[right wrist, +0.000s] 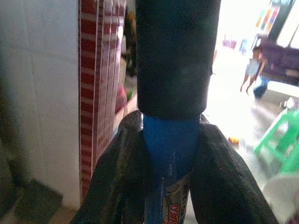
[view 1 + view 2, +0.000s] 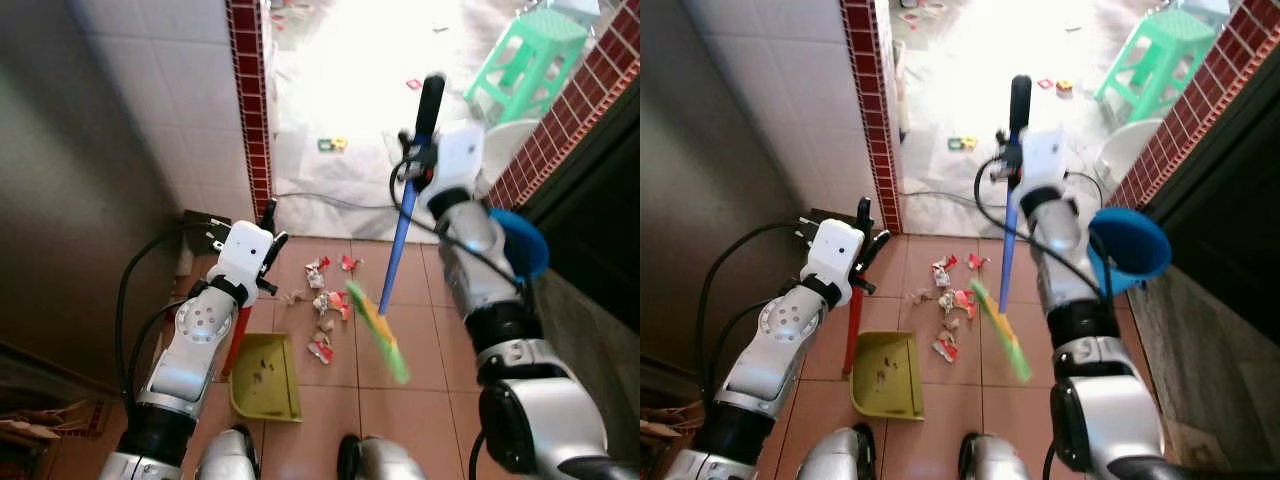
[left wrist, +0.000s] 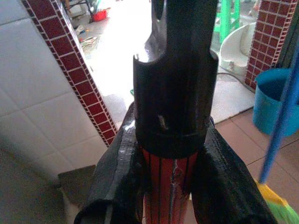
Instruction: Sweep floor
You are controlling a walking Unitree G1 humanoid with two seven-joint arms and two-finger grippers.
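The broom [image 2: 395,255] stands tilted over the terracotta tile floor [image 2: 440,370], its blue shaft running up to a black grip at the top and its green and yellow bristle head [image 2: 378,332] low near the tiles, just right of the litter. The right pincer [image 1: 170,154] is pressed onto the blue shaft directly below the black grip, one black finger [image 1: 117,172] on each side of it. A printed label shows on the shaft beneath the fingers.

The litter [image 2: 325,300], a loose scatter of red and white paper scraps, lies on the tiles between the bristle head and the dustpan [image 2: 265,378]. The dustpan is yellow-green, rests on the floor at the robot's left, and holds a few dark specks. Its red handle [image 2: 853,325] rises upright to the left pincer [image 3: 170,172], which is clamped on the red handle just under its black end cap.

A white tiled wall with a dark red brick edge [image 2: 250,100] stands at the left. A blue bucket [image 2: 1130,245] sits at the right beside the right arm. Beyond the doorway lies a bright paved area with a green stool [image 2: 525,55] and further small scraps. A black cable [image 2: 330,203] runs across the threshold.
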